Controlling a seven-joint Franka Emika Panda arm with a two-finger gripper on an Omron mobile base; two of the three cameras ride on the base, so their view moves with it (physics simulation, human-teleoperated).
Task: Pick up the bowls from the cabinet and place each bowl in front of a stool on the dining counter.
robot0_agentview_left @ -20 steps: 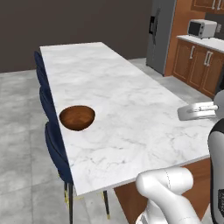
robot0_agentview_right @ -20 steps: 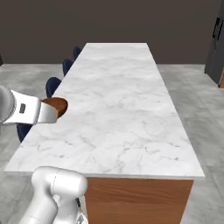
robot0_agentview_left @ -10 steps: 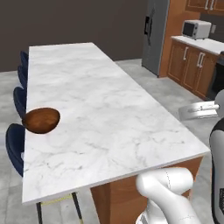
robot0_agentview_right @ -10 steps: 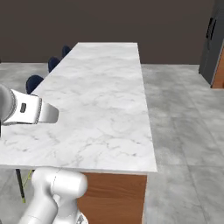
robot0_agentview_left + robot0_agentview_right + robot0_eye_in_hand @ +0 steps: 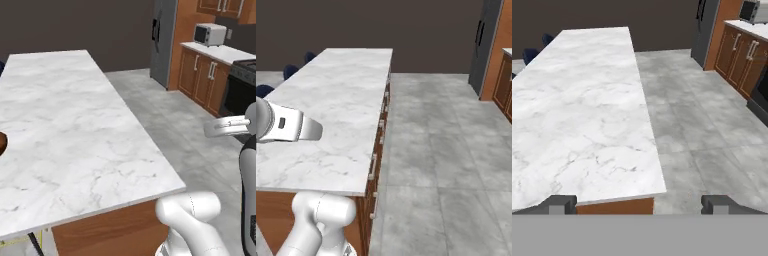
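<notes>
The dark brown bowl (image 5: pixel 1 143) sits on the dining counter (image 5: pixel 65 125), cut off by the left edge of the left base view. The counter is a long white marble slab, also seen as the dining counter (image 5: pixel 336 100) and the dining counter (image 5: pixel 577 115). Navy stools (image 5: pixel 290 71) stand along its left side, and a stool (image 5: pixel 530 54) peeks past it in the hand view. My gripper (image 5: pixel 639 205) is open, its fingertips (image 5: pixel 559 204) wide apart over the counter's near corner with nothing between them. Brown wall cabinets (image 5: pixel 222 6) with shut doors hang at the top right.
A dark fridge (image 5: pixel 162 40) stands at the back. To its right, a microwave (image 5: pixel 209 34) sits on a marble worktop over brown base cabinets (image 5: pixel 200 75), with a black stove (image 5: pixel 242 82) beside them. Grey tiled floor (image 5: pixel 446 150) lies open to the counter's right.
The whole picture has shifted: the camera has swung right, so the bowl has slid to the left view's edge and left the right view. The gripper stays open.
</notes>
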